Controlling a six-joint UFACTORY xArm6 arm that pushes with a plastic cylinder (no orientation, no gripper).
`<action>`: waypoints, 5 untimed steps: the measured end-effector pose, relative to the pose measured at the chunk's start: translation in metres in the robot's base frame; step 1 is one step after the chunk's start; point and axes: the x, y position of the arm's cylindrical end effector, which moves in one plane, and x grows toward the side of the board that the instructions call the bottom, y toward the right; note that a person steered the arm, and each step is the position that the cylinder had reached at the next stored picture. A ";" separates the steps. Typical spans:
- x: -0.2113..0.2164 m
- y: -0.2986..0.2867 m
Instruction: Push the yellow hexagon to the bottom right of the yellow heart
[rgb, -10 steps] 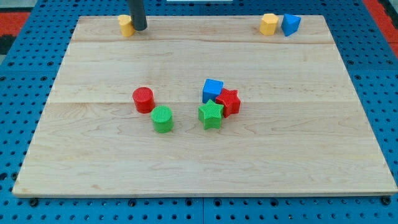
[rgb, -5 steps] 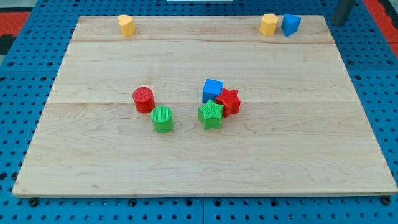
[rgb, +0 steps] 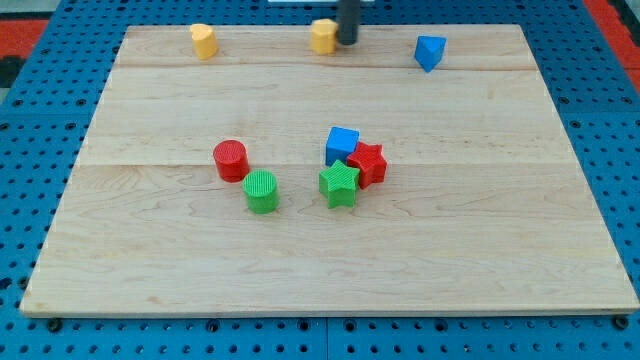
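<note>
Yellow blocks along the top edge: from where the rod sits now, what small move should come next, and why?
Probably keep sliding toward the view's left: my tip touches the right side of one yellow block, and the other yellow block lies further left along the top edge.

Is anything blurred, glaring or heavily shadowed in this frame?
Camera view: lighting is even and soft, no glare on the board; blocks cast only faint shadows. The green star and red cylinder are sharp. My tip, right of a yellow block, looks slightly smeared, and the rod is cropped at the view's top.
</note>
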 end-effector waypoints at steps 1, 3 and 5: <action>-0.006 -0.020; -0.018 -0.089; 0.012 -0.037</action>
